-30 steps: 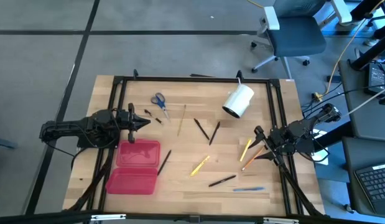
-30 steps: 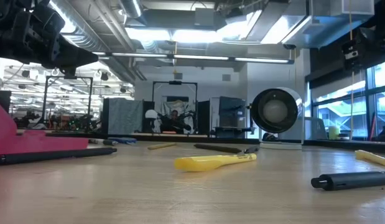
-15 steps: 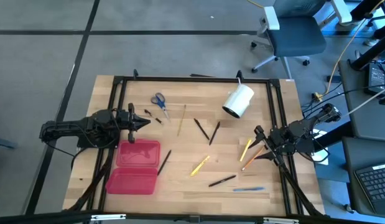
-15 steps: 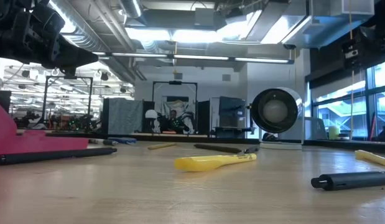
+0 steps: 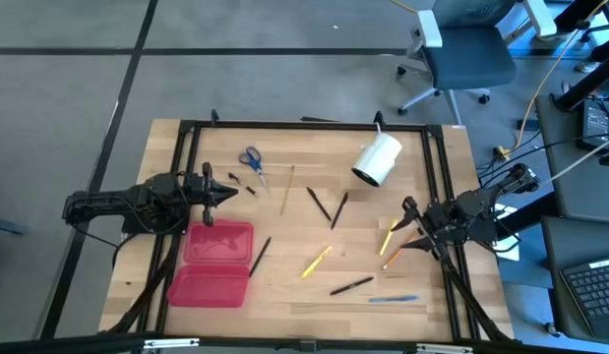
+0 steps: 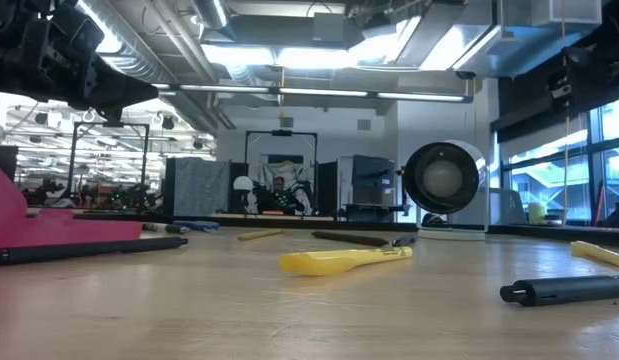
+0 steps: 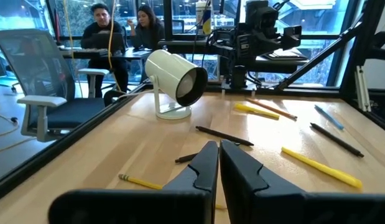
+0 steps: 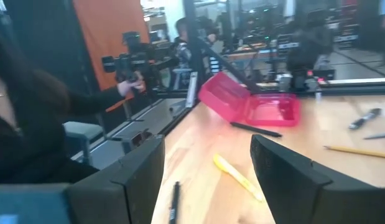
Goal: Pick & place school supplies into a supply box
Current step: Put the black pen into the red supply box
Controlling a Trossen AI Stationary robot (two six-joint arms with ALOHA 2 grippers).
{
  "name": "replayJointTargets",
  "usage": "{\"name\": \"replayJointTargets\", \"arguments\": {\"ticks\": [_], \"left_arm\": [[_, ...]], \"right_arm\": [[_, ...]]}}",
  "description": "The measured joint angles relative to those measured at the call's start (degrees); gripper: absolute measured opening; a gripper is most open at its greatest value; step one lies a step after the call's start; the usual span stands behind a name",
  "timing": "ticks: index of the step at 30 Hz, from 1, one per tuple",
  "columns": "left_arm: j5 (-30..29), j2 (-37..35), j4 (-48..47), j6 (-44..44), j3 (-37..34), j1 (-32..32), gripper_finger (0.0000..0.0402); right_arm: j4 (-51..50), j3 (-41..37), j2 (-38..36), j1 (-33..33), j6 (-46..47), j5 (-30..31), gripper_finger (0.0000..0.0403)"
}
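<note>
The red supply box (image 5: 217, 264) lies open on the table's left near part, one half raised (image 8: 224, 93). Blue-handled scissors (image 5: 251, 161) lie at the far left. Pens and pencils are scattered flat over the middle and right: a wooden pencil (image 5: 287, 189), black pens (image 5: 318, 203), a yellow pen (image 5: 317, 261), a blue pen (image 5: 393, 298). My left gripper (image 5: 230, 193) hangs shut and level above the table beside the box's far side. My right gripper (image 5: 407, 224) hangs open at the right, over yellow and orange pencils (image 5: 388, 238).
A white cylinder (image 5: 378, 159) on a stand sits at the far middle-right. A black frame (image 5: 304, 126) runs round the table. An office chair (image 5: 466, 54) stands beyond the far edge. People sit beyond the table (image 7: 111, 18), and one is close (image 8: 24, 124).
My right gripper has turned a little at the wrist, staying in place and open. Nothing on the table has moved.
</note>
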Motion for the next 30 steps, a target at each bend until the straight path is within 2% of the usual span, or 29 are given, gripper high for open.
{"name": "replayJointTargets", "arguments": {"ticks": [5,16,23,30], "left_arm": [[-0.04,0.00,-0.01,-3.37,0.00,0.00,0.0036],[-1.33,0.00,-0.46,-4.47,0.00,0.00,0.0137],[-1.05,0.00,-0.44,-8.64,0.00,-0.04,0.0149],[-1.03,0.00,-0.12,-8.68,0.00,-0.04,0.0147]], "right_arm": [[-0.01,0.01,0.02,0.00,-0.15,3.03,0.0242],[-0.01,-0.01,0.00,0.00,-5.99,3.37,0.0242],[0.10,-0.01,0.02,0.00,-8.99,4.64,0.0242],[0.10,0.01,0.00,0.00,-9.20,4.70,0.0242]]}}
